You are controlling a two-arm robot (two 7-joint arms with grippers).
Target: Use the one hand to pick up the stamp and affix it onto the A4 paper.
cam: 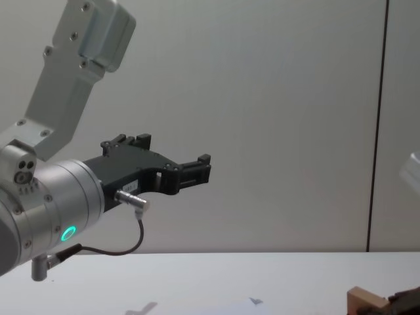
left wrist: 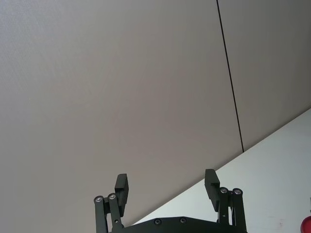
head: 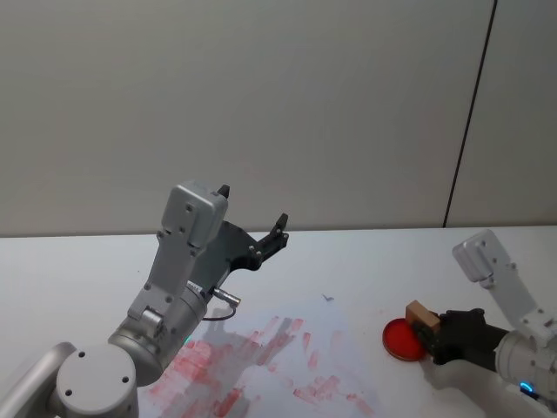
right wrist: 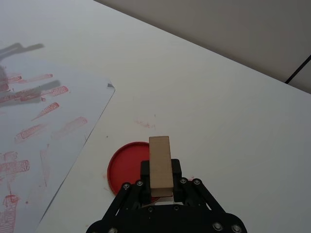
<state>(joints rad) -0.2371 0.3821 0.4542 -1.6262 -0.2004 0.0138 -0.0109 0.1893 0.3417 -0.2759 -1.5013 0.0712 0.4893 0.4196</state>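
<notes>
Right gripper (right wrist: 160, 187): jaws clenched on the wooden stamp (right wrist: 160, 167), pinching its lower part from 2 opposite sides, upper end standing proud of the fingers. Stamp sits directly over the right rim of the red ink pad (right wrist: 126, 167); cannot tell whether its face touches the pad or hangs just above it. In the head view the stamp (head: 422, 314) and pad (head: 404, 339) lie at the right of the white worktop (right wrist: 233, 111), right gripper (head: 431, 335) coming in from the right edge. Stamp reads as a plain rigid block, likely light, unlikely to deform or crack under the pinch; smooth flat faces could slip if the grip is loose, so a square hold on the 2 broad sides, low enough to stay steady yet clear of the inked face, looks right. A4 paper (right wrist: 53, 126) lies just beside the pad toward the robot's left, already covered with red smeared prints. Left gripper (head: 261, 235): jaws released, wide apart, raised well above the paper, idle.
</notes>
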